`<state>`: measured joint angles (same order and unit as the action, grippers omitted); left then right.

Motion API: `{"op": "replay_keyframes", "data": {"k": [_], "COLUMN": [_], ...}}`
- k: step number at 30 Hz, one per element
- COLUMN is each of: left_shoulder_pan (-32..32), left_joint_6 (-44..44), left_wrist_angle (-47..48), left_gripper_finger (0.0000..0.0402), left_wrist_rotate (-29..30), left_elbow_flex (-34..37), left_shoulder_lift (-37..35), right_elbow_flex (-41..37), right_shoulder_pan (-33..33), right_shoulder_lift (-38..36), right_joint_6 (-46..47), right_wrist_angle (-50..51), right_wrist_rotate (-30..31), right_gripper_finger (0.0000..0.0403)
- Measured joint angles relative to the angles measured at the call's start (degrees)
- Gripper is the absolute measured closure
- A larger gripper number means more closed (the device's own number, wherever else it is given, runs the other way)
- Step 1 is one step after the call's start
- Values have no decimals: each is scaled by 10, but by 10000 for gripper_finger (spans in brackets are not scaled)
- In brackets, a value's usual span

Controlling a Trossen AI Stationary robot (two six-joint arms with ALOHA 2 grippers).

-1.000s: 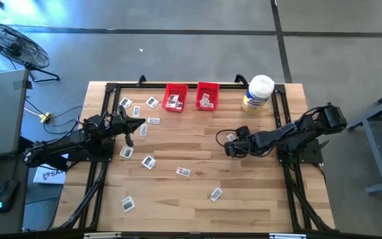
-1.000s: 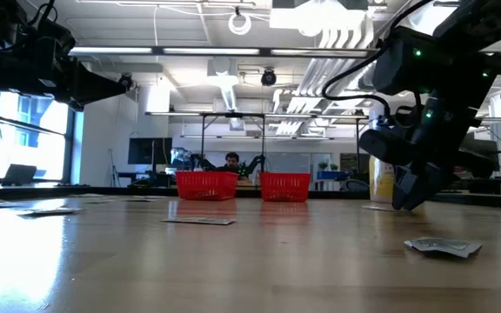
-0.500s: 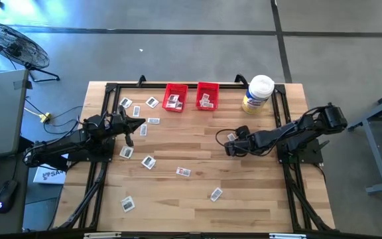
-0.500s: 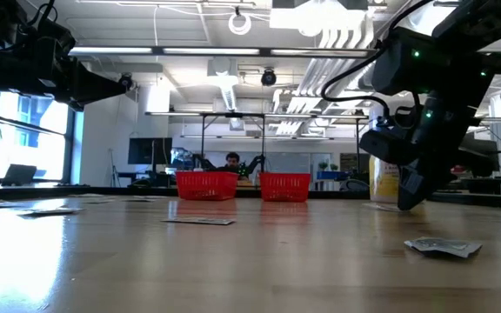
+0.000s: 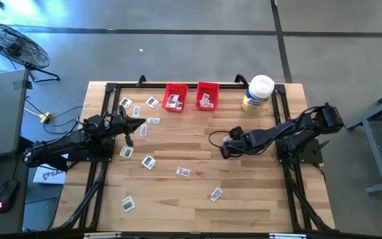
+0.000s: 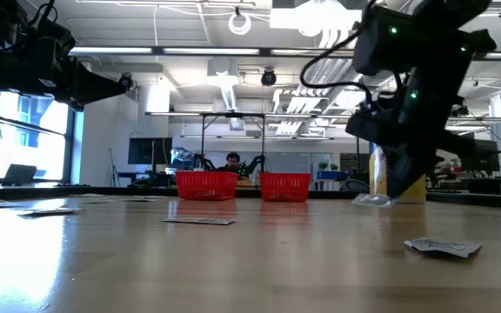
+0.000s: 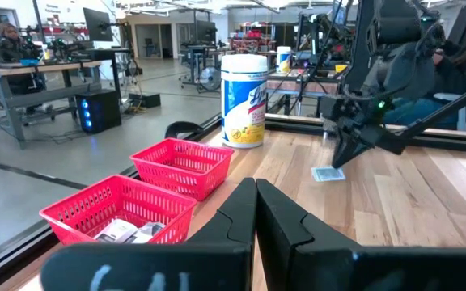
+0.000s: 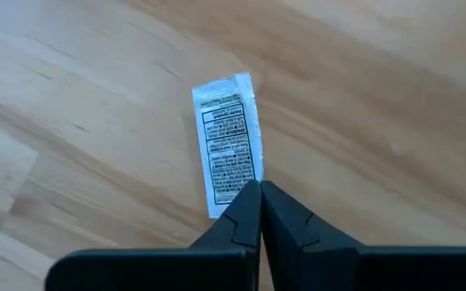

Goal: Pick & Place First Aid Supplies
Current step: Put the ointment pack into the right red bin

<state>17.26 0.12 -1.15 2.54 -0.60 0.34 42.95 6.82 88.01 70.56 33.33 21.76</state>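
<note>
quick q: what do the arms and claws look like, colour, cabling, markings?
Both arms are dark, jointed. The right arm has a black cable looping beside its claw and small green lights on its wrist. The left claw has two flat black tapered fingers; pale scrawled marks show on the left wrist block.

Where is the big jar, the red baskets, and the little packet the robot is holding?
jar (image 5: 258, 94), high view, on its white lid.
left red basket (image 5: 175, 97), high view, on its rim.
packet (image 8: 228, 145), right wrist view, on its printed face.

Right claw (image 8: 259, 194) pinched together, arm reaching toward table centre (left claw (image 7: 256, 202) closed, hovering at left)
</note>
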Motion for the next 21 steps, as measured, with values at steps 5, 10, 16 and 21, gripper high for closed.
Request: {"op": "replay_keyframes", "data": {"k": [5, 10, 16, 21], "left_shoulder_pan": [0, 0, 0, 0], "left_joint_6": [0, 0, 0, 0], "left_wrist_angle": [0, 0, 0, 0], "left_gripper_finger": [401, 401, 401, 401], "left_wrist_rotate": [0, 0, 0, 0], "left_elbow_flex": [0, 0, 0, 0], "left_shoulder_lift": [0, 0, 0, 0], "right_elbow_flex": [45, 87, 138, 189], "right_shoulder_pan": [-5, -9, -77, -146], "right_shoulder_lift": [-1, -1, 10, 55], "right_joint_6": [-27, -51, -75, -159], "right_wrist_angle": [24, 20, 9, -36], "right_wrist_rotate": [12, 69, 93, 103], "right_gripper_finger": [402, 402, 402, 403]}}
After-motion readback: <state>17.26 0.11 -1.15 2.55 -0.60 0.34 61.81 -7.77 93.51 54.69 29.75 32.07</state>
